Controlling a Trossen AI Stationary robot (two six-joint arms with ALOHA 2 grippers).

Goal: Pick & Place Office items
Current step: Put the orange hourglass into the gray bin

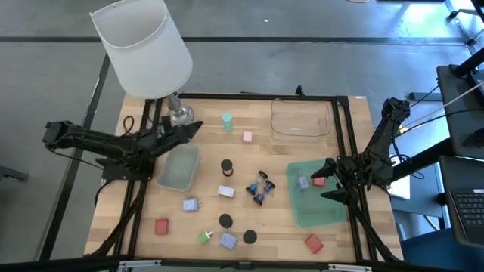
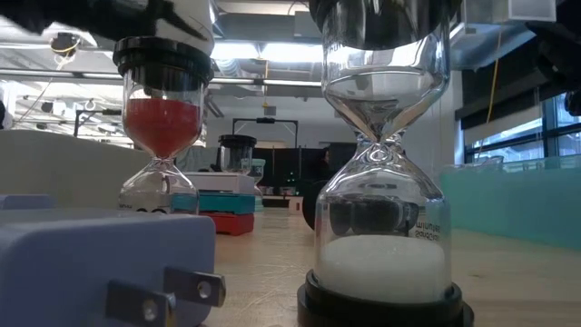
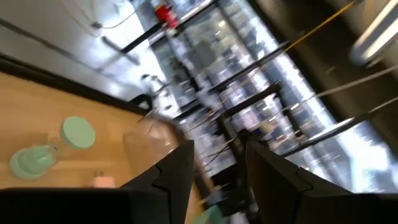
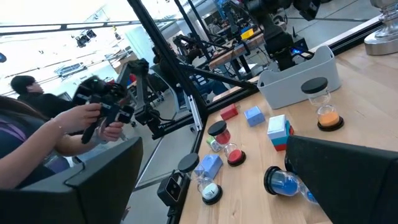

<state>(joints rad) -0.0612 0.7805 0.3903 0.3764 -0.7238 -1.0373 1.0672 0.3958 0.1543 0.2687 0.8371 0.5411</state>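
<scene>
Two hourglasses stand upright on the wooden table (image 2: 263, 272): a nearer white-sand hourglass (image 2: 381, 182) with sand settled in its lower bulb, and a red-sand hourglass (image 2: 163, 127) with sand in its upper bulb. A lilac-blue plug adapter (image 2: 100, 263) fills the near corner, metal prongs facing the white-sand hourglass. A teal translucent tray (image 2: 517, 204) sits at the right side.

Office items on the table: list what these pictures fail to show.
- Left gripper: high view, too small to read its fingers; left wrist view blurred.
- Green tray: the right gripper covers part of it.
- Low view: two hourglasses block the table behind.
</scene>
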